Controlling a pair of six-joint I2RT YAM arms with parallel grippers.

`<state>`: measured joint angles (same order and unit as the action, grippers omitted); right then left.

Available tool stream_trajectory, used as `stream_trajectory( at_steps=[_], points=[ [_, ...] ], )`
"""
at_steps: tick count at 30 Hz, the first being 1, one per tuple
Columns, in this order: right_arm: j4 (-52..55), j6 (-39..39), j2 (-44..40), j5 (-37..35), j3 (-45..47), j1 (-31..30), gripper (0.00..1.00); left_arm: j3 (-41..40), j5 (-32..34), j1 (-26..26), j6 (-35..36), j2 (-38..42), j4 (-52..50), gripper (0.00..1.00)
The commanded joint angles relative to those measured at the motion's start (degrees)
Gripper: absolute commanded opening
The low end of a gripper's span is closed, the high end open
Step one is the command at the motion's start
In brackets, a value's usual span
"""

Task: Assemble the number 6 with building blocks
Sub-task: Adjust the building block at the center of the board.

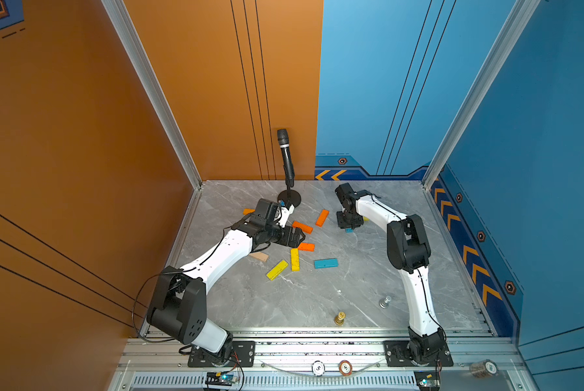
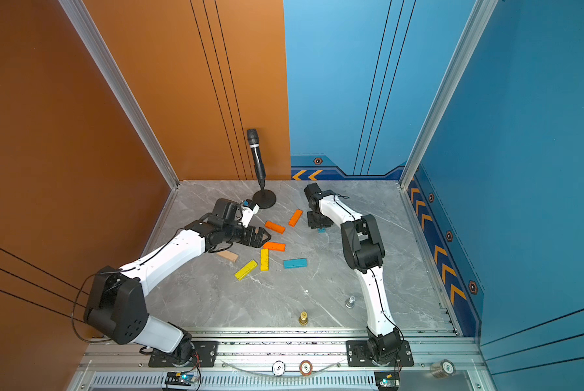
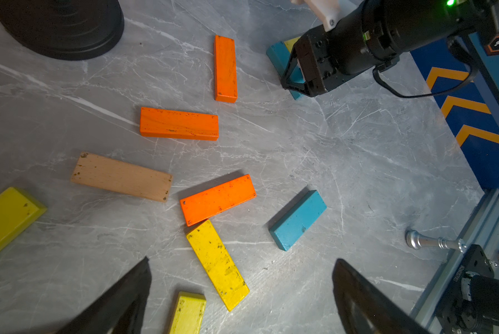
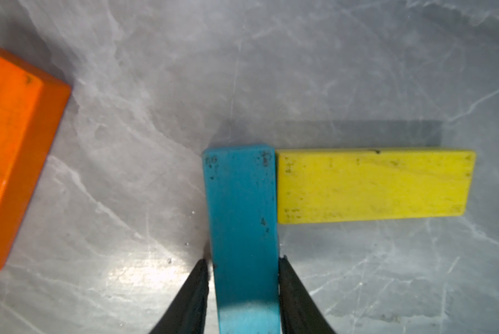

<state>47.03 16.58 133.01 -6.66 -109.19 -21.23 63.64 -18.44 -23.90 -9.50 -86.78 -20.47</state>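
We have the right gripper (image 4: pixel 242 260) tips-down at the table (image 1: pixel 368 277), with its fingers (image 4: pixel 291 295) straddling the long sides of a blue block (image 4: pixel 242 202). One finger sits against the block. The other finger is close beside the block's opposite side. The blue block lies flat and runs out ahead of the tips.

In the way: a yellow block (image 4: pixel 372 185) lies flat and crosswise, its short end butted against the blue block's side just ahead of one fingertip. Off the opposite finger, well apart, we see the end of an orange block (image 4: pixel 17 144).

The left gripper (image 3: pixel 242 260) has its fingers spread wide, holds nothing and hangs over the loose pile.
- Below the gap lies a scuffed yellow block (image 3: pixel 217 264), its far end touching a slanted orange block (image 3: pixel 217 199).
- Near the root of the gap is a cut-off yellow block (image 3: pixel 187 312).
- Ahead and inboard of one finger is a second blue block (image 3: pixel 297 219), apart from the rest.
- Outboard of the other are a tan block (image 3: pixel 121 176) and an edge yellow block (image 3: pixel 8 219).
- Further ahead is a middle orange block (image 3: pixel 178 123), then another orange block, with the right gripper past it.

The microphone stand base (image 3: pixel 60 26) sits ahead on the tan block's side. In both top views it is just beside the left wrist. The silver chess piece (image 3: pixel 433 242) and gold chess piece (image 1: pixel 340 318) sit back toward the arm bases, well apart from the blocks.
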Motion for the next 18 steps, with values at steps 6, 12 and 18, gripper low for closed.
stream_trajectory(
  at_steps=[6,12,18],
  points=[
    [2.61,1.44,1.38,-0.2,-1.12,-0.12,0.39,1.53,-0.36,0.43,-0.52,1.35,-1.0,0.98],
    [3.04,1.02,1.07,-0.25,-1.41,-0.12,0.4,1.53,-0.51,0.43,-0.54,1.4,-0.98,0.98],
    [5.86,-1.8,-1.01,-0.11,-8.35,-0.3,0.56,1.49,-0.08,0.43,-0.54,1.51,-0.98,0.98]
  ],
)
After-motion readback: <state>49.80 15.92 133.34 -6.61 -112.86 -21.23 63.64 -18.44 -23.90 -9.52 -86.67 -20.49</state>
